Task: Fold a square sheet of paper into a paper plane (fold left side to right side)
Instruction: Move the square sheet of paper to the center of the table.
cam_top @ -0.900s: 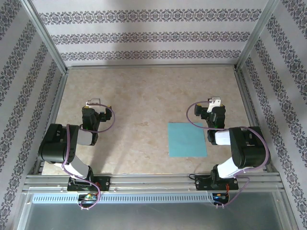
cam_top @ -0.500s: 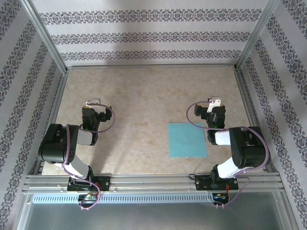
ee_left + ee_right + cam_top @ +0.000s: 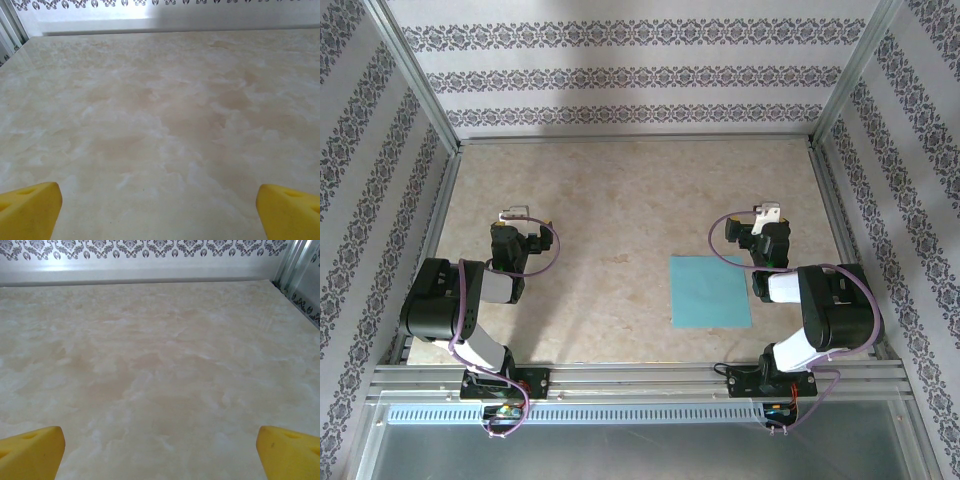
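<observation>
The square sheet of paper (image 3: 710, 291) is teal-blue and lies flat and unfolded on the marble-look table (image 3: 620, 200), near the front on the right. My right gripper (image 3: 769, 212) hovers just beyond the sheet's far right corner, apart from it. My left gripper (image 3: 514, 214) is far to the sheet's left. In the left wrist view the left gripper (image 3: 160, 215) is open, its yellow fingertips (image 3: 30, 210) wide apart over bare table. The right gripper (image 3: 160, 455) is likewise open, with yellow fingertips (image 3: 290, 450) at the frame's corners and nothing between them.
Aluminium frame rails (image 3: 640, 375) run along the table's front and sides. Patterned walls (image 3: 630, 75) enclose the back and both sides. Purple cables loop off both wrists.
</observation>
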